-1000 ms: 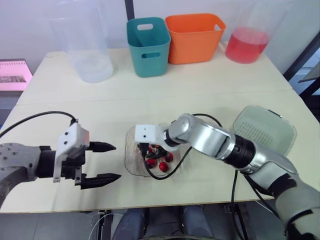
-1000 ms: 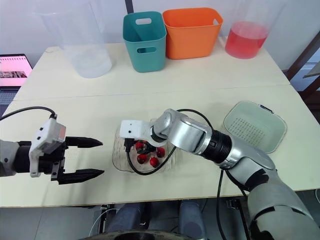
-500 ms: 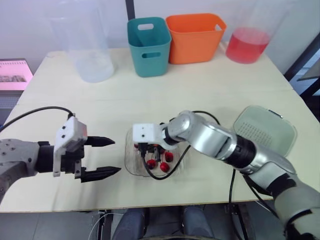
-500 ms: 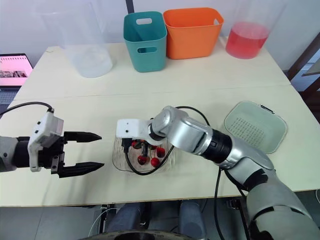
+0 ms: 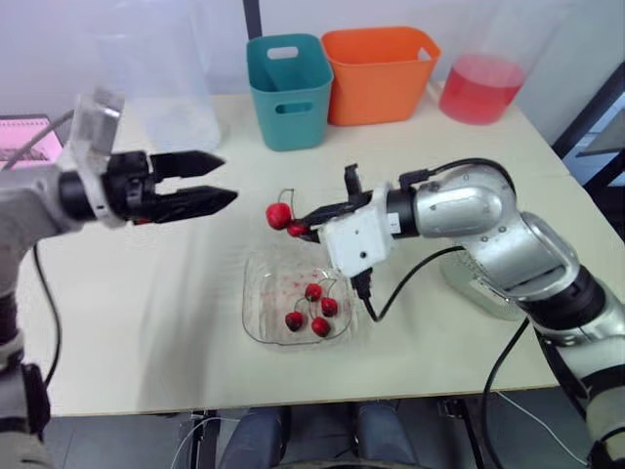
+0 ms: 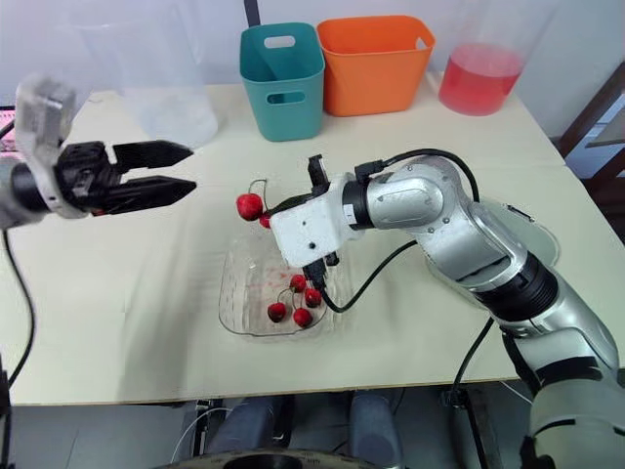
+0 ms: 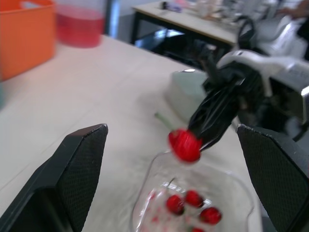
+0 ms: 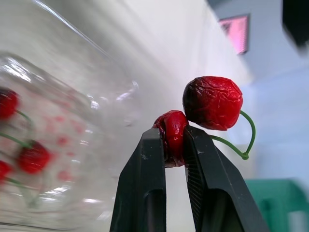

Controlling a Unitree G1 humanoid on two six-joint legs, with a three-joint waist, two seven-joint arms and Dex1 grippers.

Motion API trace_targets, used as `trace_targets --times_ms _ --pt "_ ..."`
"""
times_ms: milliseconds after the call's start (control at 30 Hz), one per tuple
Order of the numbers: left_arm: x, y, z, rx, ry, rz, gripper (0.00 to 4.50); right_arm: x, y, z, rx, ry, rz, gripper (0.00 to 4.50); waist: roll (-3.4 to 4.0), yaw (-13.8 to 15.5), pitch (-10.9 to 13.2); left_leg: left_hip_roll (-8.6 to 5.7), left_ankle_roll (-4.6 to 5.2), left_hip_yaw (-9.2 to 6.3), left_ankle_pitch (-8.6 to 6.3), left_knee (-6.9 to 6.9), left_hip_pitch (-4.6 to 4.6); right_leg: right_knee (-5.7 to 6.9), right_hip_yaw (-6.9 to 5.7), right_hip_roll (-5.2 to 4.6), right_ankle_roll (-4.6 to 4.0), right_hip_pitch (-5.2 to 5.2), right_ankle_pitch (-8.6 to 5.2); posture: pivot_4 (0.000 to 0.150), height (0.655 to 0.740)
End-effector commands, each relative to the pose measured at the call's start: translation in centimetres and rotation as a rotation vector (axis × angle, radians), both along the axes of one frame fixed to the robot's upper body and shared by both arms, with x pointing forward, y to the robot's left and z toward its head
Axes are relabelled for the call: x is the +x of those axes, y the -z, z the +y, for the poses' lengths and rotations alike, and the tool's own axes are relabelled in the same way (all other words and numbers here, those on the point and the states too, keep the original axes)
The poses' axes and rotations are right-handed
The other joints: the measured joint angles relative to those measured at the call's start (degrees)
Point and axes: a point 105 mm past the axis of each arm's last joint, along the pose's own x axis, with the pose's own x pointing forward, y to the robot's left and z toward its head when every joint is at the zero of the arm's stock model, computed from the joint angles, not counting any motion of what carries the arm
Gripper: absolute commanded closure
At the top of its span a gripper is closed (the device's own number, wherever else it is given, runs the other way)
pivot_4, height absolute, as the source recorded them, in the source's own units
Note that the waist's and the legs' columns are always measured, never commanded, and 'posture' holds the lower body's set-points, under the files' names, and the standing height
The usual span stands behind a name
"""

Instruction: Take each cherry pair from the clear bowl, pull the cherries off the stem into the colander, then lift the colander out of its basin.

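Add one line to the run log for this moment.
right gripper: shut on cherry pair, held up, outside clear bowl | left gripper: open, not touching pair

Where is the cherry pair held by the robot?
In the eye views the cherry pair hangs in the jaws of the right gripper, above the far left rim of the bowl, with the open left gripper to its left.
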Motion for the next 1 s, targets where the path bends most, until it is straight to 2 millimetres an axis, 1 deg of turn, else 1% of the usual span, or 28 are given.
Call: trace_targets --times_ms 33,133,267,467,667,767,867,900,1000 --pt "1.3 0.3 -1.2 0.04 0.017 0.021 0.0 1.1 -0.6 0.3 -0.032 -0.031 -0.204 4.24 0.0 -0.1 0.0 0.0 0.0 0.01 0.0 0.02 0.0 0.03 0.0 0.0 0.0 0.0 0.0 0.15 0.74" --pt "2.5 -0.1 -2.8 0.025 0.033 0.032 0.0 1.7 -0.4 0.4 -0.051 -0.039 -0.265 4.24 -0.03 0.1 0.0 -0.01 -0.03 0.0 0.02 0.05 -0.01 0.06 0.01 0.06 0.0 -0.03 0.0 0.15 0.74" --pt "3.9 0.2 -4.0 0.054 0.016 0.034 0.0 1.8 -0.8 0.6 -0.045 -0.054 -0.315 4.24 -0.03 0.0 0.0 0.0 -0.03 0.0 0.02 0.06 -0.02 0.06 0.03 0.05 0.0 -0.03 0.0 0.15 0.74" --pt "4.6 0.7 -5.1 0.052 0.012 0.059 0.0 1.8 -1.0 0.7 -0.043 -0.057 -0.342 4.24 -0.03 -0.6 0.0 0.0 -0.05 -0.07 0.03 0.07 -0.02 0.08 0.02 0.07 0.0 -0.04 0.0 0.15 0.74" --pt "5.2 1.0 -5.5 0.027 -0.004 0.086 0.0 1.8 -1.3 0.8 -0.037 -0.054 -0.351 4.24 -0.03 -1.1 0.0 0.0 -0.05 -0.1 0.03 0.08 -0.03 0.13 0.02 0.07 0.0 -0.05 0.0 0.15 0.74" --pt "5.1 1.0 -5.7 0.01 0.004 0.094 0.87 1.8 -1.4 0.8 -0.035 -0.053 -0.352 4.26 -0.03 -1.1 0.0 0.0 -0.05 -0.12 0.03 0.08 -0.02 0.15 0.01 0.07 0.0 -0.05 0.0 0.15 0.74" --pt "5.1 0.9 -5.8 -0.002 0.006 0.096 2.3 1.8 -1.4 0.8 -0.036 -0.053 -0.353 4.26 -0.03 -1.1 0.0 0.0 -0.05 -0.12 0.03 0.08 -0.02 0.15 0.02 0.07 0.0 -0.06 0.0 0.15 0.74" --pt "5.2 0.8 -5.7 -0.012 -0.001 0.097 2.87 1.8 -1.4 0.8 -0.039 -0.052 -0.354 4.26 -0.03 -1.1 0.0 0.01 -0.05 -0.12 0.03 0.08 -0.02 0.15 0.01 0.07 0.0 -0.06 0.0 0.15 0.74" --pt "5.2 0.5 -5.6 -0.027 -0.007 0.097 4.35 1.8 -1.3 0.8 -0.044 -0.05 -0.35 4.26 -0.03 -1.1 0.0 0.01 -0.05 -0.12 0.03 0.08 -0.02 0.16 0.01 0.07 0.0 -0.06 0.0 0.15 0.74"
